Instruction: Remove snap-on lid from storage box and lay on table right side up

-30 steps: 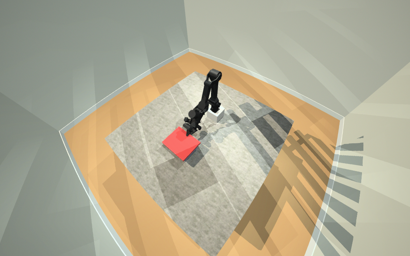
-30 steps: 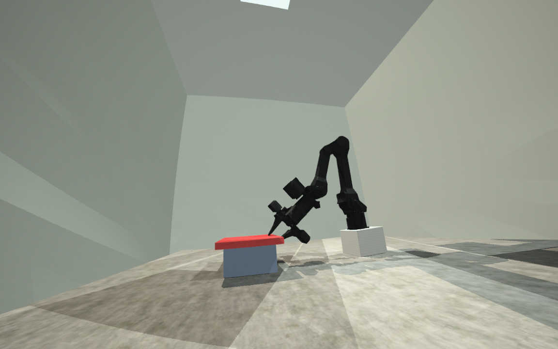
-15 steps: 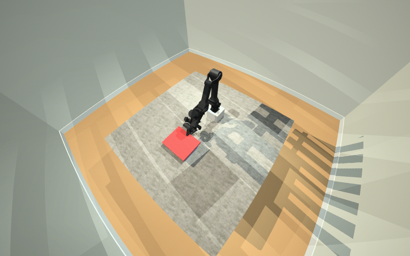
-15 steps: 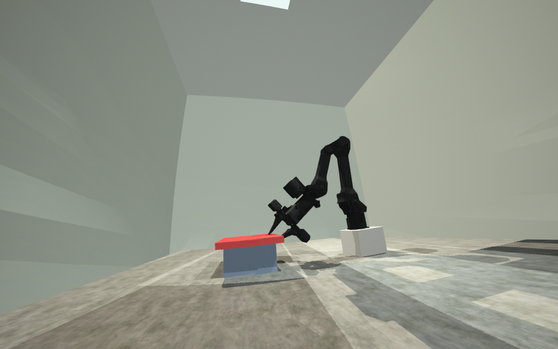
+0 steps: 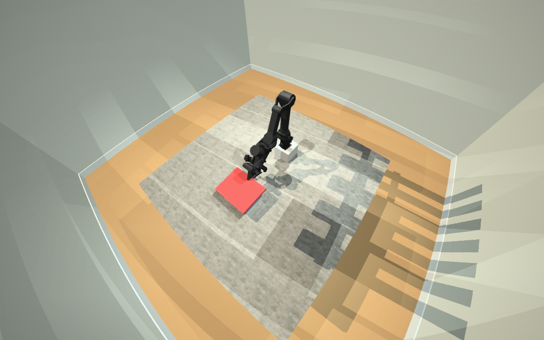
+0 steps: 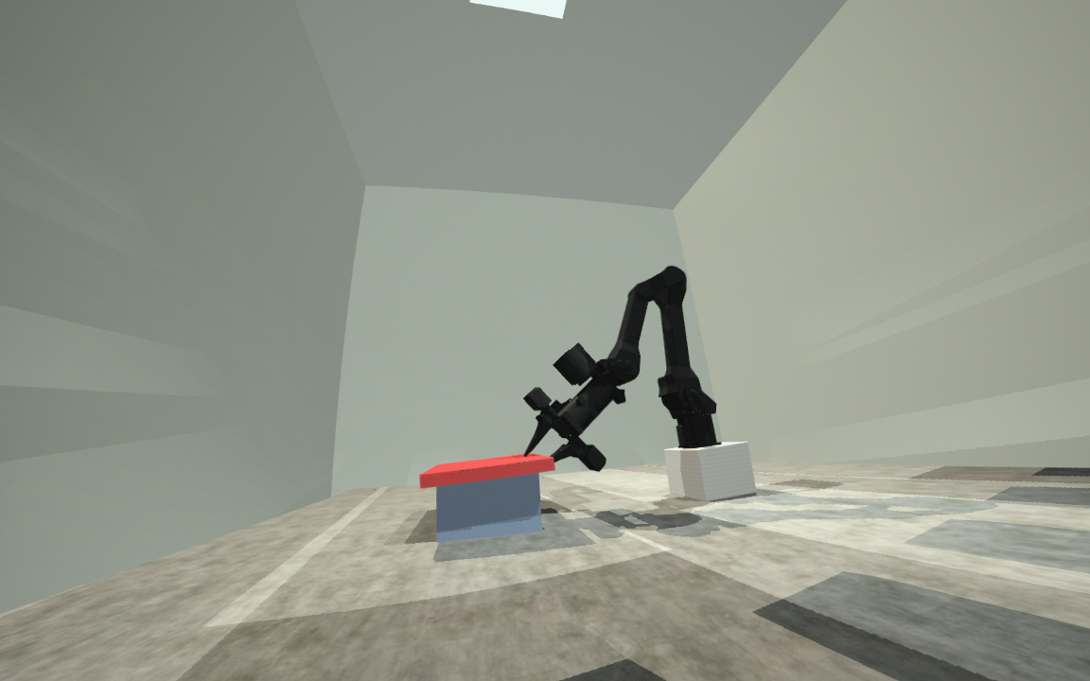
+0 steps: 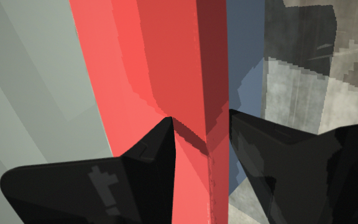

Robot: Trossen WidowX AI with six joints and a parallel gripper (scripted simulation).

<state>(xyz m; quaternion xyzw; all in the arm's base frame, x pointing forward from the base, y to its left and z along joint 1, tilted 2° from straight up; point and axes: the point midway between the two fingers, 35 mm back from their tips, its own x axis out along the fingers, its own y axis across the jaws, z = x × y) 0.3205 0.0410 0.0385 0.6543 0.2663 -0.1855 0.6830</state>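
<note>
Evidently gripped: red lid (image 5: pixel 240 192) (image 6: pixel 481 468) (image 7: pixel 182 62) on the blue storage box (image 6: pixel 488 506) (image 7: pixel 244 37), overhanging its walls. Gripper (image 5: pixel 248 177) (image 6: pixel 538 458) (image 7: pixel 198 120) partly closed on the box's arm-side lid rim, one finger above, the other against the outer edge. Lid looks stiff, light for its breadth, smooth enough to slip. Rim seems the right hold; being off-centre, far side may sag or drag the box when the snap yields.
</note>
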